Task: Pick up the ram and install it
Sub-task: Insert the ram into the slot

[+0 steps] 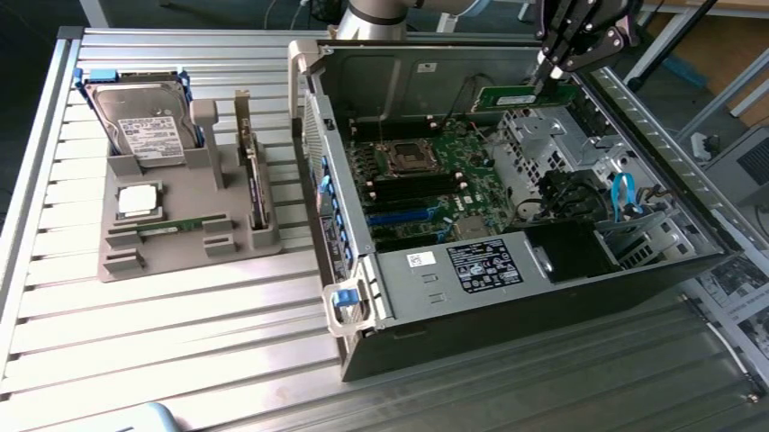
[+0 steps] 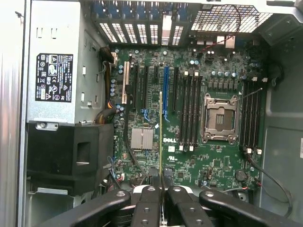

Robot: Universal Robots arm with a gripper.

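Note:
The ram (image 1: pixel 511 96) is a narrow green board held level above the open computer case (image 1: pixel 397 333), near its far wall. My gripper (image 1: pixel 545 83) is shut on it partway along its length. In the wrist view the ram (image 2: pixel 161 137) shows edge-on as a thin line running out from between my black fingers (image 2: pixel 147 203), with the gripper (image 2: pixel 161 183) clamped on it. It hangs over the green motherboard (image 2: pixel 213 161), beside the blue slot (image 2: pixel 165 90). The black memory slots (image 2: pixel 189 111) lie next to the processor socket (image 2: pixel 219 118). The ram touches no slot.
A grey parts holder (image 1: pixel 180 234) stands on the slatted table at the exterior view's left, carrying a hard drive (image 1: pixel 142 126), a square silver chip (image 1: pixel 139 200) and an upright board (image 1: pixel 254 175). Inside the case are a power supply (image 2: pixel 54 71), a black fan shroud (image 2: pixel 71 151) and blue cables (image 1: pixel 622 193).

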